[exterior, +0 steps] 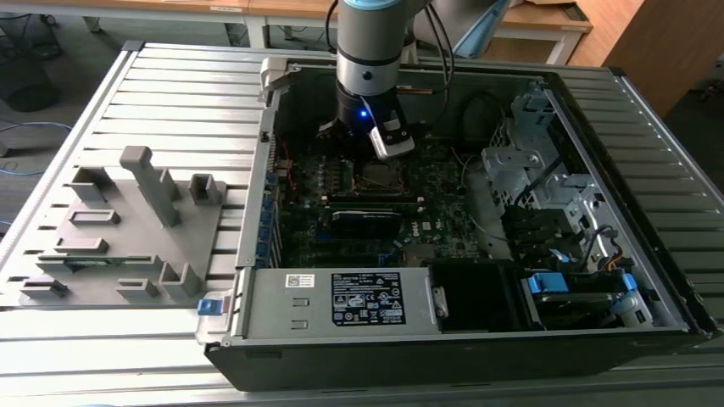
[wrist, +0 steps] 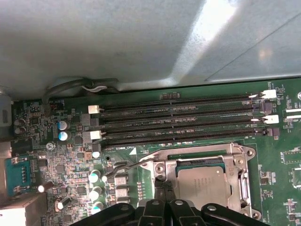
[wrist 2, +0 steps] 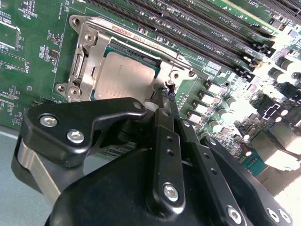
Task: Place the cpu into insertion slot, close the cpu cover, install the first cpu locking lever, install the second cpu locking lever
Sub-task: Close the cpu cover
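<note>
Under the cpu cover (wrist 2: 87, 56), cpu (wrist 2: 124, 76) flat.

In the exterior view, the open top of the computer case (exterior: 647, 195) leaves a way in at the upper centre of the frame, where the arm (exterior: 371, 51) stands over the motherboard (exterior: 334, 246). At centre right, a metal drive cage (exterior: 531, 165) and black cables (exterior: 481, 110) crowd the wall. At lower centre, the power supply (exterior: 339, 297) blocks the board's edge.

In the second wrist view, the tool (wrist 2: 163, 96) sits just beside the cpu cover (wrist 2: 87, 47). In the first wrist view, 4 long memory slots (wrist: 178, 117), a raised wire lever (wrist: 127, 165) and upright capacitors (wrist: 96, 178) hem that spot.

The slatted desk (exterior: 169, 93) offers flat room at upper left. A grey fixture (exterior: 125, 229) with posts fills the lower left.
</note>
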Controlling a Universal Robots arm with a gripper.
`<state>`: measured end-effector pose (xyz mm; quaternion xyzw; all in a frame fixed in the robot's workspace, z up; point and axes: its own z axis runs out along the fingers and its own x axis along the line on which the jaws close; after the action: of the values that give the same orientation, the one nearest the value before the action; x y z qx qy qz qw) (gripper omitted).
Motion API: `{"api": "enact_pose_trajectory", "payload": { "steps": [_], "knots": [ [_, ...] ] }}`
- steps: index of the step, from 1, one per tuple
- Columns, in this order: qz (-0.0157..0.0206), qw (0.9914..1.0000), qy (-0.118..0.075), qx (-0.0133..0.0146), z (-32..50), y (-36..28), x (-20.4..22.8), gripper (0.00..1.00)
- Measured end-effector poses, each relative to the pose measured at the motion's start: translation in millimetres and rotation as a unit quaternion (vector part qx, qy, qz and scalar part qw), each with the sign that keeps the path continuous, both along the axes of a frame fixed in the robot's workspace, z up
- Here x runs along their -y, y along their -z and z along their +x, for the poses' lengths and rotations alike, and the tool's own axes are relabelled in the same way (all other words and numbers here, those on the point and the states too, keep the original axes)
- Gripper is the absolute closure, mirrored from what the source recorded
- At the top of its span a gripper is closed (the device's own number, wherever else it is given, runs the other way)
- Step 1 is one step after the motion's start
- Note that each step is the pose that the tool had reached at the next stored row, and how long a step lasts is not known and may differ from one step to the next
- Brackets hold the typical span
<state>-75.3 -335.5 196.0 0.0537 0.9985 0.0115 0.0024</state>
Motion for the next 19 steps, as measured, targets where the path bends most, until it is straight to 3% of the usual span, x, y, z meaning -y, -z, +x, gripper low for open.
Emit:
{"api": "enact_pose_trajectory", "payload": {
  "steps": [14,19],
  "knots": [
    [0.0,1.0,0.0,0.0,0.0,-10.5,0.0,0.89],
    [0.0,1.0,0.0,0.0,0.6,-10.8,0.0,0.89]
  ]
}}
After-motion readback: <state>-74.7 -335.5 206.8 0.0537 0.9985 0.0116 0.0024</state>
